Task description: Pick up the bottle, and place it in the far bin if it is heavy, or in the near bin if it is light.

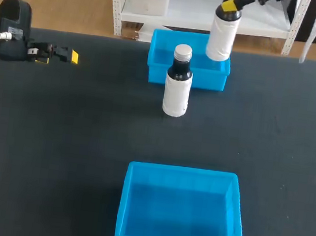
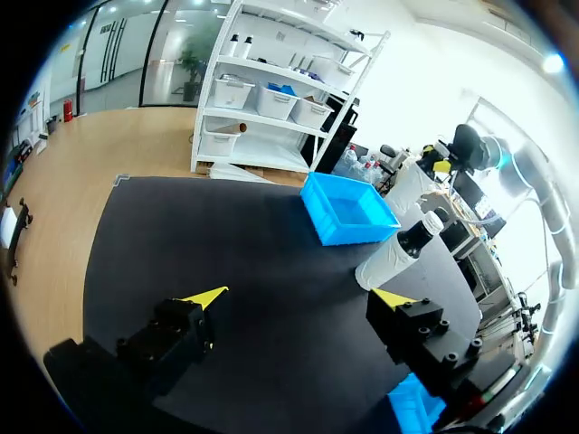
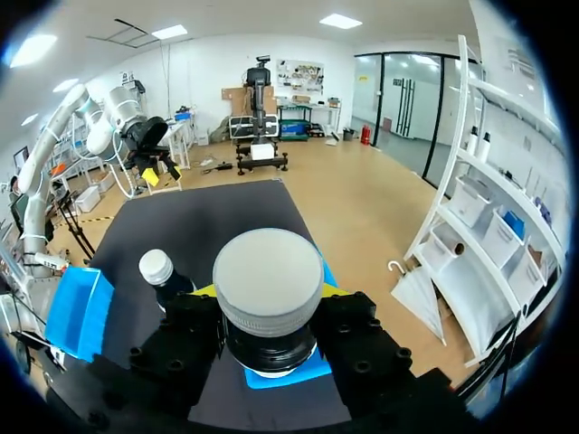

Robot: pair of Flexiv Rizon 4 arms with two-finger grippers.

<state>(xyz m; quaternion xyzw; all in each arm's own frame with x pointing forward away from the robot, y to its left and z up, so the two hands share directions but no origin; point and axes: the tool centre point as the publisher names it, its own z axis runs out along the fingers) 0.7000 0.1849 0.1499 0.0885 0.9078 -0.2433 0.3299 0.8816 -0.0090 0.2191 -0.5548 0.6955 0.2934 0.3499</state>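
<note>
Head view: the right gripper (image 1: 230,6), coming in from the far right, pinches the held bottle (image 1: 222,36) by its neck and hangs it over the right end of the far bin (image 1: 160,60). A standing bottle (image 1: 177,91) sits on the table (image 1: 73,142) just near of that bin; the near bin (image 1: 185,177) lies well apart, toward the robot. The left gripper (image 1: 73,57) rests at the far left. The held bottle's base appears close to the bin's right wall, so a drop from here could catch the rim and topple out.

Left wrist view: the left gripper's fingers are spread with nothing between them. Ahead of them the standing bottle is just beside the far bin, in the line of any swing toward the near bin. If the held bottle turns out to be light (weight cannot be read from these pictures), a low carry back could knock the standing one over.

Right wrist view: both fingers press the held bottle just under its grey cap, with the far bin's blue showing beneath. The hold is narrow and high on the bottle. A heavy bottle might slip or swing in it, and a release from this height could bounce or tip the bottle against the wall.
</note>
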